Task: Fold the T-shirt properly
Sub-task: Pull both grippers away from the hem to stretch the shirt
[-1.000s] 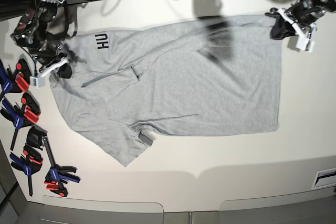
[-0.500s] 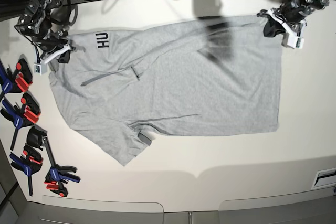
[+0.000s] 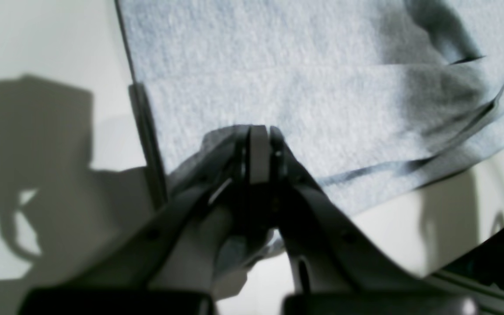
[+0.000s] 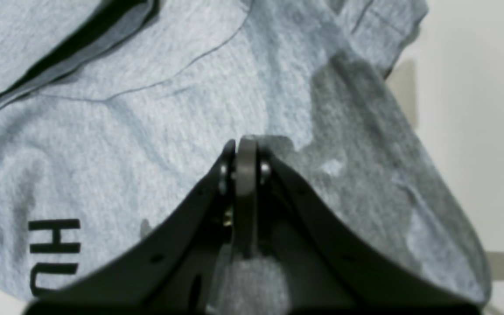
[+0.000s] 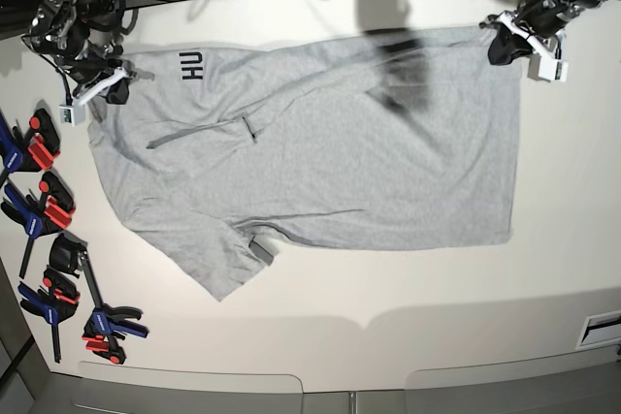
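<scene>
While the T-shirt (image 5: 320, 157) lies spread on the worktop (image 5: 388, 317), both far corners are pinched: left fingers (image 5: 511, 46) clamp its hem corner, right fingers (image 5: 105, 91) clamp the corner near the lettering. Black capitals "HU" (image 5: 190, 68) read beside the right fingers; the rest is hidden.

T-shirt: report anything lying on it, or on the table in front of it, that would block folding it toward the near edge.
Nothing visible does. The T-shirt lies bare, pinched at its far corners by the left gripper and right gripper. The clamps sit off its sleeve side, clear of the table in front.
</scene>
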`<state>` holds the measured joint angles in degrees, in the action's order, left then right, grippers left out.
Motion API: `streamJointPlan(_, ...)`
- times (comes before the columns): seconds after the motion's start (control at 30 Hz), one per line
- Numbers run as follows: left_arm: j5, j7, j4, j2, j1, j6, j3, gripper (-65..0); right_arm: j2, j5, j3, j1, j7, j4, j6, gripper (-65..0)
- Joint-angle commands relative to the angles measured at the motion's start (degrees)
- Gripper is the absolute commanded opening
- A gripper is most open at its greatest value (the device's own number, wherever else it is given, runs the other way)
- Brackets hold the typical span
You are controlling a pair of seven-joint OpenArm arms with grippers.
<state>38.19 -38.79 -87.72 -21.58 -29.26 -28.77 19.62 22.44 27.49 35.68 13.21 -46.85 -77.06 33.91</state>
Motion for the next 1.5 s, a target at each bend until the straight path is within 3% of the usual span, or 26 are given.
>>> streamJointPlan(0.0,-5.6,-6.8,0.6,-0.3,-2.6,2.2,0.5,-65.0,1.2,-1.0,0.4,0.3,-2.5,-0.3,0.0,-65.0)
streamJointPlan(0.27,-2.3,-6.6,-3.5,-0.3,-8.6,2.2,6.9,-65.0,1.4,6.1,3.3,0.3,-7.2,-0.3,4.9,-65.0)
streamJointPlan(0.6,-2.2,-6.5,-4.6,-0.3,-9.6,2.2,8.5,-65.0,1.4,6.3,3.3,5.0,-8.2,-0.3,4.9,-65.0)
streamJointPlan(0.9,-3.2,-6.6,-4.6,-0.3,-9.6,2.2,8.5,-65.0,1.4,10.4,3.4,7.8,-10.9,-0.3,4.9,-65.0)
streamJointPlan(1.17,-4.1,-6.6,-4.6,-0.3,-9.7,2.2,8.5,-65.0,4.4,10.6,4.4,7.8,-13.8,-0.3,4.9,-65.0)
streamJointPlan(1.47,-4.1,-6.4,-4.7,-0.3,-10.1,2.2,8.5,-65.0,5.0,17.4,7.8,7.8,-15.3,-0.4,4.9,-65.0)
